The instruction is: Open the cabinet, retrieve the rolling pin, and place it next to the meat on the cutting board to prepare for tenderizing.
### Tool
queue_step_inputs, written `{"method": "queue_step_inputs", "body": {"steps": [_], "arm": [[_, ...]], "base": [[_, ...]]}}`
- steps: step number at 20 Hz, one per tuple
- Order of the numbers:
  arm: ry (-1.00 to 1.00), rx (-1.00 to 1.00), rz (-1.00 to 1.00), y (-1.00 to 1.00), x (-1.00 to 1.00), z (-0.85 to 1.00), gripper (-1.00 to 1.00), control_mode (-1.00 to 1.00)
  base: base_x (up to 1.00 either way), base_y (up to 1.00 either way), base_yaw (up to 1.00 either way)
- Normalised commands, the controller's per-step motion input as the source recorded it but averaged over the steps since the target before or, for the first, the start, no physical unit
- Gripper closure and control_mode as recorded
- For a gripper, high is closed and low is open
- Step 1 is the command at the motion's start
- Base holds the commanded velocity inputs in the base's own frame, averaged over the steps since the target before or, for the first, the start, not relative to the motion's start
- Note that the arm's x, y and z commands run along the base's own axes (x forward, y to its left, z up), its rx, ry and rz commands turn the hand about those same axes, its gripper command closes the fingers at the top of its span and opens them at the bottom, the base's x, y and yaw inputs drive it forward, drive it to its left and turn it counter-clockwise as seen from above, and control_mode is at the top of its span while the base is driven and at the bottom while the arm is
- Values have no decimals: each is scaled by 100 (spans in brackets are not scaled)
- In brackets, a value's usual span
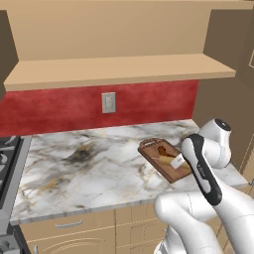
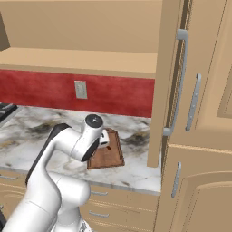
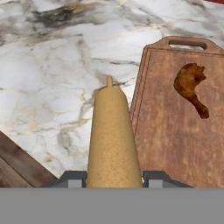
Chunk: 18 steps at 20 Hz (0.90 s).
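The gripper (image 3: pixel 113 181) clamps the rolling pin (image 3: pixel 113 135) between its two dark fingers, closed partway on the wooden barrel, the pin's thin handle pointing away over the marble counter (image 1: pixel 79 158). The pin hangs over the edge of the cutting board (image 3: pixel 175 131), which lies near the counter's right end, its handle end toward the red back wall (image 1: pixel 59 106). The meat (image 3: pixel 190 87) rests on the board toward that handle end, apart from the pin. Above, the cabinet (image 1: pixel 114 54) stands open, its shelf bare, one door (image 2: pixel 170 81) swung out at the counter's right edge
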Motion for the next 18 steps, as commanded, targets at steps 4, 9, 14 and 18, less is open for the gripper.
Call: {"method": "queue_step_inputs", "body": {"steps": [4,9,14,18], "arm": [[0,0,4,-6,22,-24,100,-100],[0,0,4,-12,18,-23,100,-100],[0,0,3,-12,17,-23,100,-100],[0,0,3,-12,18,-20,100,-100]], "base": [[0,0,0],[0,0,0],[0,0,0],[0,0,0]]}}
